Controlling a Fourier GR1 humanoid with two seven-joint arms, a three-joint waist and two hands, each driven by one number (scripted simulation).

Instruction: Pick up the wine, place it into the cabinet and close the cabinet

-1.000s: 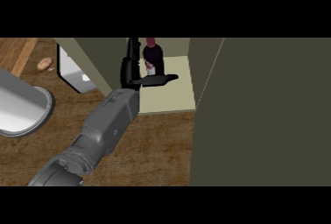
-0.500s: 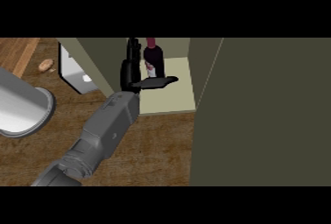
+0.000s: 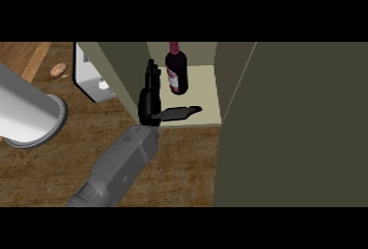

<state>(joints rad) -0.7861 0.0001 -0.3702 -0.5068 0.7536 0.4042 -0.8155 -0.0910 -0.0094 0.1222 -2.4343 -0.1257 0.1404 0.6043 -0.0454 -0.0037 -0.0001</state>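
The dark wine bottle (image 3: 176, 68) with a pale label stands upright on the cabinet's cream shelf (image 3: 203, 82), deep inside the opening. My left hand (image 3: 149, 95) is just left of the bottle, fingers straight and pointing into the cabinet. A narrow gap separates them from the glass. Its thumb (image 3: 179, 113) sticks out to the right, in front of the bottle's base, holding nothing. My grey forearm (image 3: 122, 165) comes in from the lower left. The right hand does not show.
The open cabinet door (image 3: 302, 126) is a wide dark panel filling the right side. A big grey-white round vessel (image 3: 28, 116) sits on the wooden counter (image 3: 179, 165) at the left. A white box (image 3: 92, 80) and a small tan item (image 3: 57, 70) lie beyond it.
My left hand has drawn back toward the shelf's front edge, away from the bottle. The bottle stays upright in the cabinet and shows more fully.
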